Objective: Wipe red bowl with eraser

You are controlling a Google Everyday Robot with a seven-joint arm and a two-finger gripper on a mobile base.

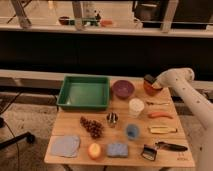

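Observation:
The red bowl stands at the back right of the wooden table, right of the purple bowl. The gripper hangs over the red bowl at the end of the white arm, which reaches in from the right. A small dark block, the eraser, sits at the gripper's tip, at the bowl's back left rim. The gripper hides part of the bowl's inside.
A green tray stands at the back left. Nearby are a white cup, a blue cup, a metal cup, grapes, a carrot, a blue sponge, a black-handled brush, a grey cloth and an orange fruit.

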